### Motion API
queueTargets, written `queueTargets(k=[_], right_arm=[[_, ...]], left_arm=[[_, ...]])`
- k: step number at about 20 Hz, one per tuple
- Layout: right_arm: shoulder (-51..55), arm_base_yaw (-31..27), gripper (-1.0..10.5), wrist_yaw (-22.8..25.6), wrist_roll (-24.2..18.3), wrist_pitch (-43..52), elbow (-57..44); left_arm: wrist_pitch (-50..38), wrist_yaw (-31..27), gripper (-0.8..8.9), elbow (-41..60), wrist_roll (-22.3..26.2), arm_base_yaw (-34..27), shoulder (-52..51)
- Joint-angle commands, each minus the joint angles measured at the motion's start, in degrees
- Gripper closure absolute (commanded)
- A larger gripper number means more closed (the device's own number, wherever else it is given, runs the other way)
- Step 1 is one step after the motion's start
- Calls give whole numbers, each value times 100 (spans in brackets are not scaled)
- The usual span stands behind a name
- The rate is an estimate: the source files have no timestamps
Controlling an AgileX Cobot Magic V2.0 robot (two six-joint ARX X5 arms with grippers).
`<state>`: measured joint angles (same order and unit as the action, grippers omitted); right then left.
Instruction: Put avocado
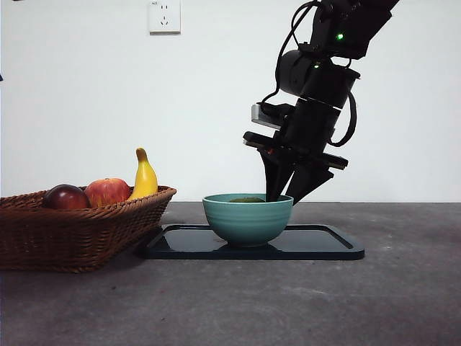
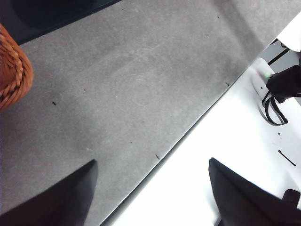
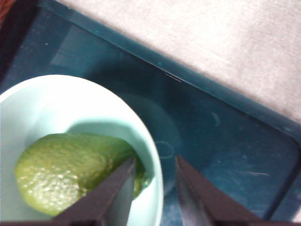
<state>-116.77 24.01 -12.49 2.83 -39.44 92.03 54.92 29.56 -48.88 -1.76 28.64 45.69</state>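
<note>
The right arm is reaching down steeply from the upper right of the front view, its wrist tilted so the right pincer is pointing at the right-hand rim of the teal bowl. In the right wrist view its two jaws are standing a narrow gap apart, straddling the bowl's rim, one tip inside and one outside; they are gripping nothing. The avocado is lying inside the bowl, just beside the inner jaw, though contact cannot be told. The bowl is sitting on a dark tray on the grey desk. A wicker basket of fruit is standing beside the tray. The left pincer is hovering over bare desk, jaws spread wide and empty.
</note>
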Motion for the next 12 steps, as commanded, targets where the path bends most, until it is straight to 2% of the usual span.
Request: queueTargets(k=[1, 4, 9, 12], right_arm=[[162, 15, 796, 90, 83, 22, 168], [938, 2, 796, 72, 81, -227, 168], [2522, 186, 796, 42, -52, -1329, 122], [3281, 286, 796, 57, -50, -1340, -442]], left_arm=[[-33, 26, 440, -52, 107, 35, 28], [-48, 26, 440, -52, 107, 35, 28], [-57, 26, 440, -52, 107, 35, 28], [-59, 26, 440, -52, 107, 35, 28]])
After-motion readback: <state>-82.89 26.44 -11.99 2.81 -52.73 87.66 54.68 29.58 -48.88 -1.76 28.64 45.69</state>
